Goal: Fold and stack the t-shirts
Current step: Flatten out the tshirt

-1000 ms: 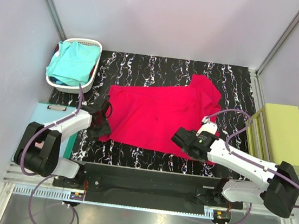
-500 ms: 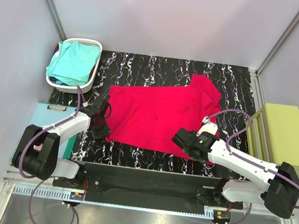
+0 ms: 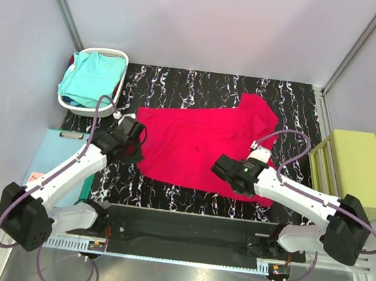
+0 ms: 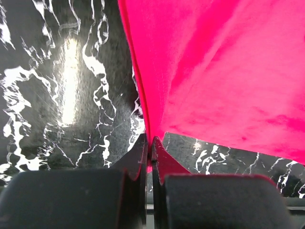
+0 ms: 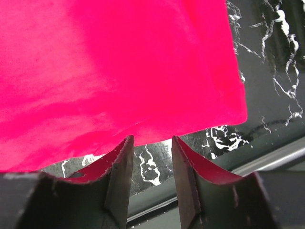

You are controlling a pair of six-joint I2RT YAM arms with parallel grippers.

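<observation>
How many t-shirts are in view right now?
2. A red t-shirt lies spread on the table; a turquoise t-shirt sits in the white basket at far left. More may be hidden beneath it.

A crimson t-shirt (image 3: 194, 148) covers a black, white-veined table (image 3: 181, 85); turquoise t-shirt (image 3: 93, 77) fills white basket (image 3: 108, 107).
</observation>
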